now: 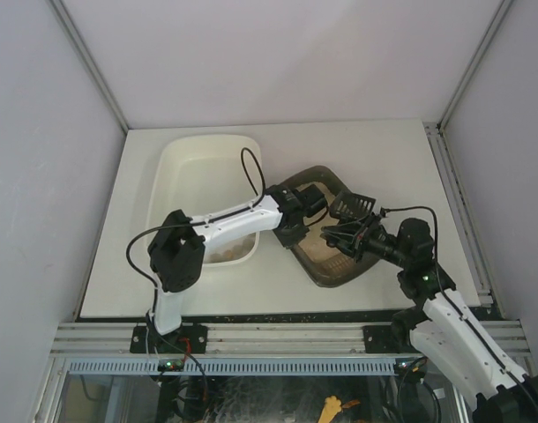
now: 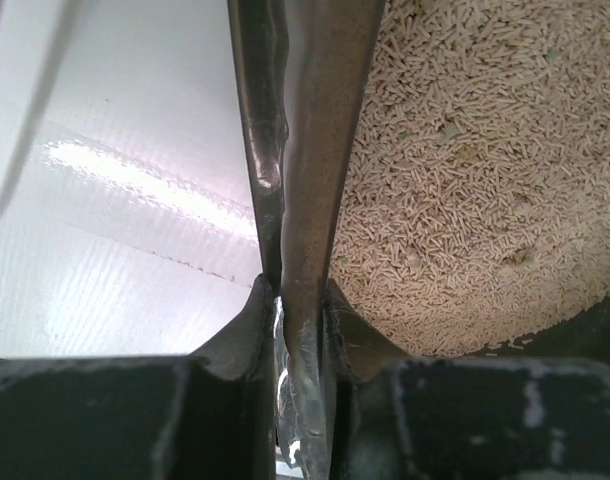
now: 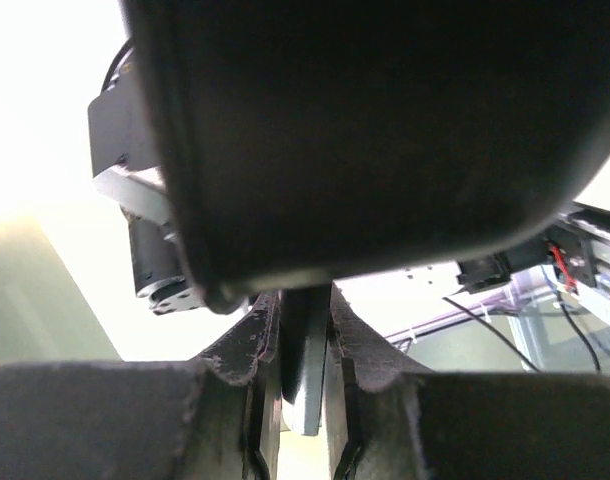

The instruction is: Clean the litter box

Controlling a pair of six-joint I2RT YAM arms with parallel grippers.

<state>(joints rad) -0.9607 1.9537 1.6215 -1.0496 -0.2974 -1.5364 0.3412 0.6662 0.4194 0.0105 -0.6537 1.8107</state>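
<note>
The litter box (image 1: 326, 264) is a dark translucent tray with beige litter, lying at an angle right of centre. My left gripper (image 1: 293, 224) is shut on its left rim. In the left wrist view the rim (image 2: 305, 150) runs up between the fingers of my left gripper (image 2: 297, 300), with litter (image 2: 465, 180) to its right. My right gripper (image 1: 341, 236) is shut on the handle of the black slotted scoop (image 1: 351, 206) and holds it above the box. In the right wrist view the scoop (image 3: 365, 130) fills the top, and its handle is pinched in my right gripper (image 3: 305, 315).
A larger cream-white tub (image 1: 176, 167) stands left of the litter box, under my left arm; its pale surface (image 2: 115, 200) shows left of the rim. The table's right edge has a metal rail (image 1: 459, 203). The left arm's wrist (image 3: 135, 200) shows close beyond the scoop.
</note>
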